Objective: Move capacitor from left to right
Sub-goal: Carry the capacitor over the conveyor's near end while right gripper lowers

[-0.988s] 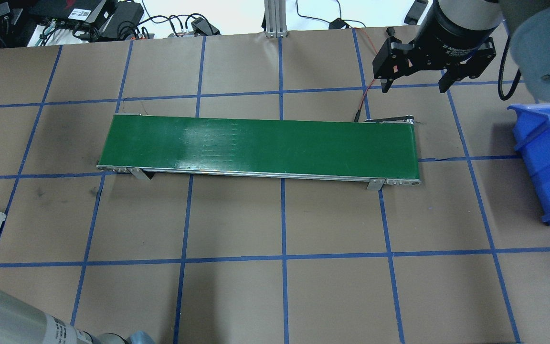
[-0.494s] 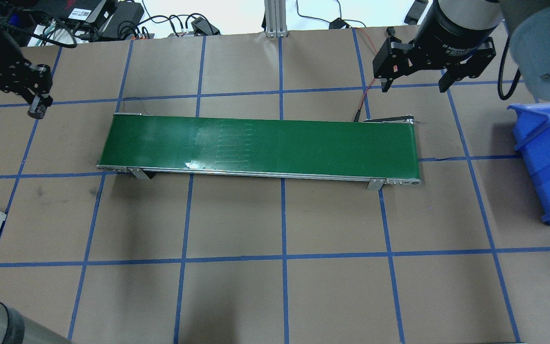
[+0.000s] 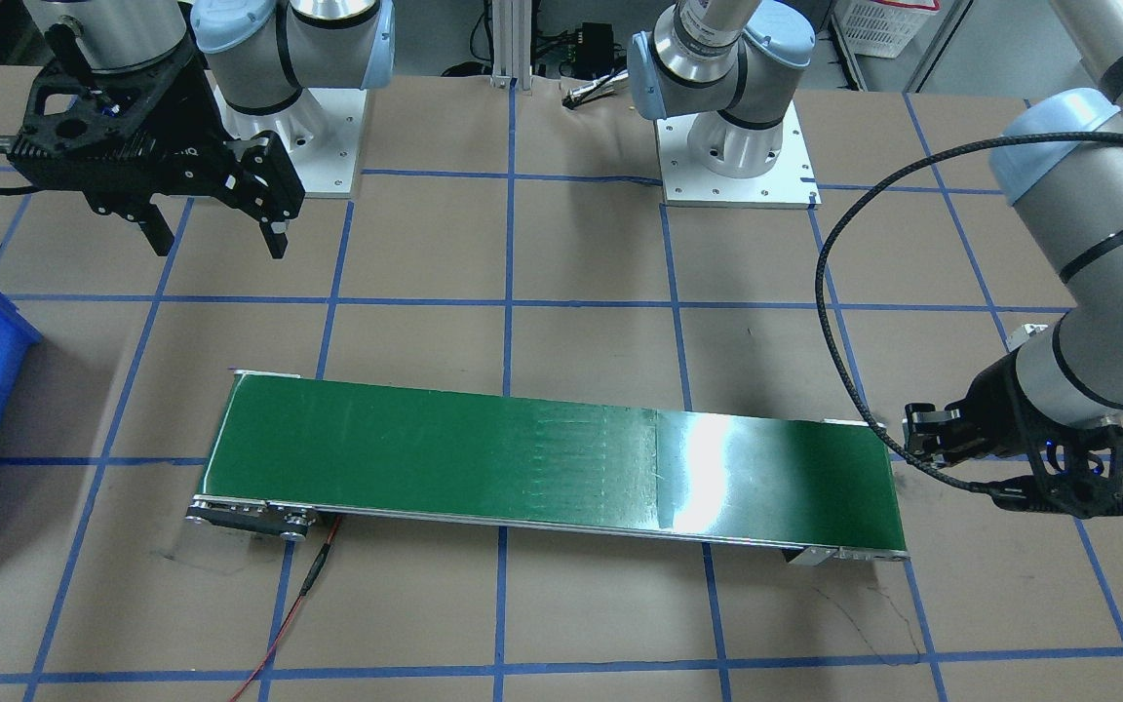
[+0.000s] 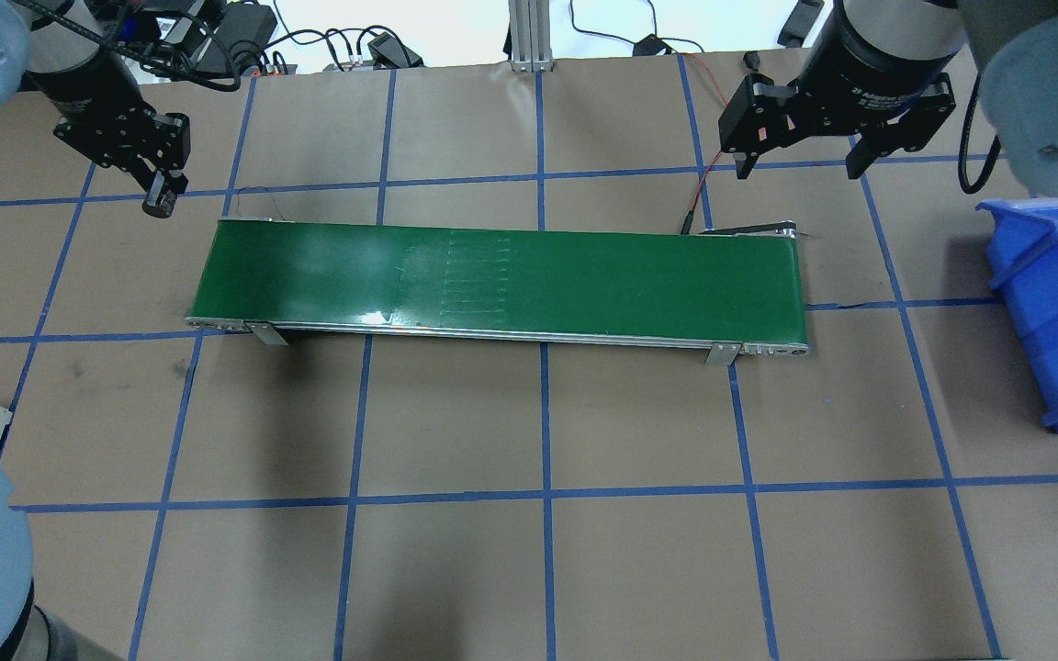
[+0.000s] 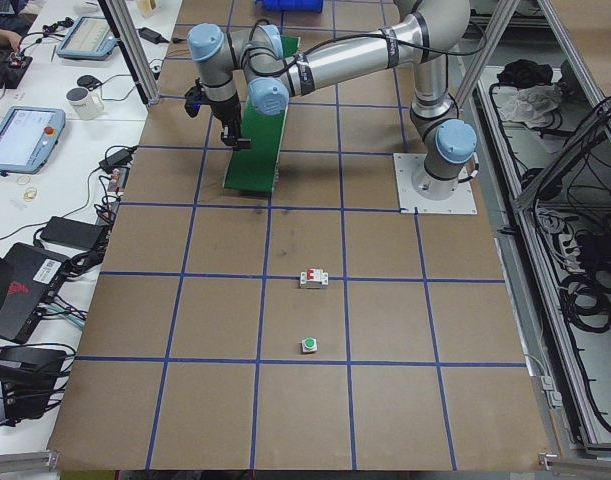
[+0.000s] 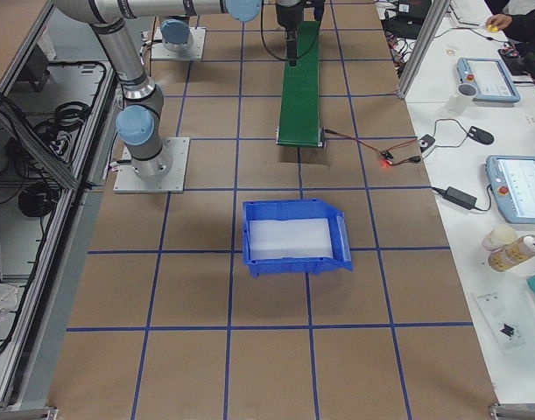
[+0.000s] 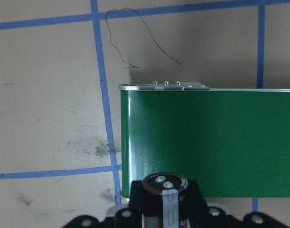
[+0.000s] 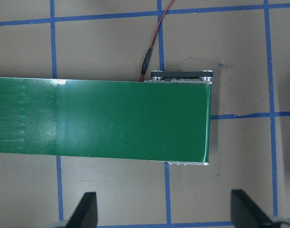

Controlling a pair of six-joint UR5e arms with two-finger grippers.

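Left gripper (image 4: 160, 188): clamped on dark cylindrical capacitor (image 7: 164, 190), near green conveyor belt's (image 4: 511, 280) end
Right gripper (image 4: 797, 170): spread wide, holding nothing, above brown bench (image 4: 455, 569)

One capacitor (image 7: 164, 186), one belt (image 4: 584, 285), one bin (image 4: 1057, 321)

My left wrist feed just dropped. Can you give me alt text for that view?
A dark round capacitor with a pale stripe is clamped in the left gripper at the bottom centre of the picture, by the end corner of the green conveyor belt. Around it is the brown table, with blue tape lines and a thin loose wire.
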